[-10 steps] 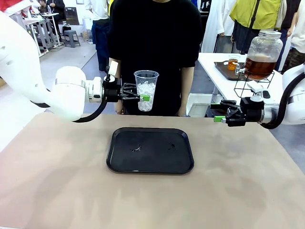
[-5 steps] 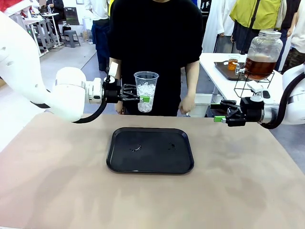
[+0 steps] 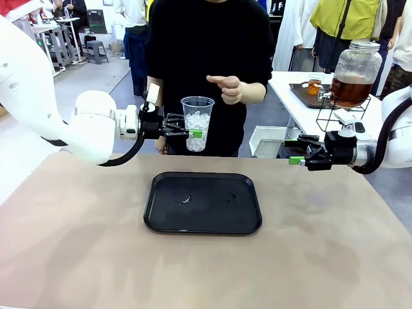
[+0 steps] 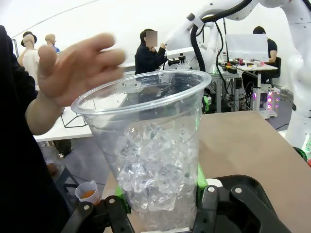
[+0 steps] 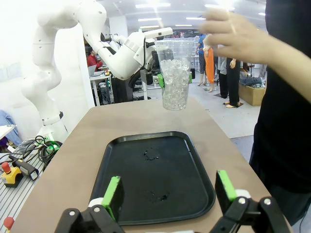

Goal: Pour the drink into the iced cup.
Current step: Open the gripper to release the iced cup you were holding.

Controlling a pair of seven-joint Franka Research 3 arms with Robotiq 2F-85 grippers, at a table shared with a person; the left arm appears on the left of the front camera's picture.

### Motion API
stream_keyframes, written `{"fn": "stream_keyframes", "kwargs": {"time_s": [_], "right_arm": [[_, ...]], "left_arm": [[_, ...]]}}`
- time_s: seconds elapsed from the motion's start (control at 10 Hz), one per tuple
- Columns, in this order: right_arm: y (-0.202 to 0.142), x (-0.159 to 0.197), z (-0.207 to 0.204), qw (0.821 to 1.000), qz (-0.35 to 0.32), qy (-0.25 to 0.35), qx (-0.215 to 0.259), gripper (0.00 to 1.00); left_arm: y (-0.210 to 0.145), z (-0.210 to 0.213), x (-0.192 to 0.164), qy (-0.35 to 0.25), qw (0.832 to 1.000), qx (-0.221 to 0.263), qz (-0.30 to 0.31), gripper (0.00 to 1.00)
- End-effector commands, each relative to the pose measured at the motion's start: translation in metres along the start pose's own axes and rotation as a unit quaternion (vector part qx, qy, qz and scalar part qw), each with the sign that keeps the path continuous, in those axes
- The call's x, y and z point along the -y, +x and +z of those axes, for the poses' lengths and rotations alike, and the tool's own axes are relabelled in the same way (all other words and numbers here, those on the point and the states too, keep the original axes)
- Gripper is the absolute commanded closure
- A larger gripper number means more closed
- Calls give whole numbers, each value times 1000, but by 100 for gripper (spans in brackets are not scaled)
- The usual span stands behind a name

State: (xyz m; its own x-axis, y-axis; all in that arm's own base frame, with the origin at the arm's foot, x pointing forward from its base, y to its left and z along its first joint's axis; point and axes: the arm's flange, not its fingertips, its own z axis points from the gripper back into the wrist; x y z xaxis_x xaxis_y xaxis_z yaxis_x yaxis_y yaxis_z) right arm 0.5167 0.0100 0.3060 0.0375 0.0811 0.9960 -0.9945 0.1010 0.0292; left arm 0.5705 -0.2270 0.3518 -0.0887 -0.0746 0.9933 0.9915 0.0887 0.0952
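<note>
Left claw (image 3: 195, 132) still grips iced cup (image 3: 197, 112); person's hand (image 3: 228, 89) has risen.

Left gripper (image 3: 195, 132) has its fingers clamped on the lower half of the iced cup (image 3: 197, 108), which is upright, in the air above the bench (image 3: 77, 244) and just beyond the far edge of the black tray (image 3: 206, 219). Right gripper (image 3: 295, 152) hangs over the bench's right side, fingers apart, nothing between them. Person's hand (image 3: 228, 89) is raised at chest height, up and right of the cup, not touching it. The amber drink (image 3: 351, 91) sits in a glass dispenser jar (image 3: 356, 59) on a wire stand (image 3: 335, 116), far right.
</note>
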Motion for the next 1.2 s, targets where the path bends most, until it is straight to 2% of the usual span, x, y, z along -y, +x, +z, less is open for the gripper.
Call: {"fn": "stream_keyframes", "kwargs": {"time_s": [0.0, 1.1], "right_arm": [[4, 3, -2, 1000, -3, 5, -3, 0], [4, 3, -2, 1000, -3, 5, -3, 0]], "left_arm": [[3, -1, 1, 0, 1000, 2, -6, 40], [3, -1, 1, 0, 1000, 2, -6, 40]]}}
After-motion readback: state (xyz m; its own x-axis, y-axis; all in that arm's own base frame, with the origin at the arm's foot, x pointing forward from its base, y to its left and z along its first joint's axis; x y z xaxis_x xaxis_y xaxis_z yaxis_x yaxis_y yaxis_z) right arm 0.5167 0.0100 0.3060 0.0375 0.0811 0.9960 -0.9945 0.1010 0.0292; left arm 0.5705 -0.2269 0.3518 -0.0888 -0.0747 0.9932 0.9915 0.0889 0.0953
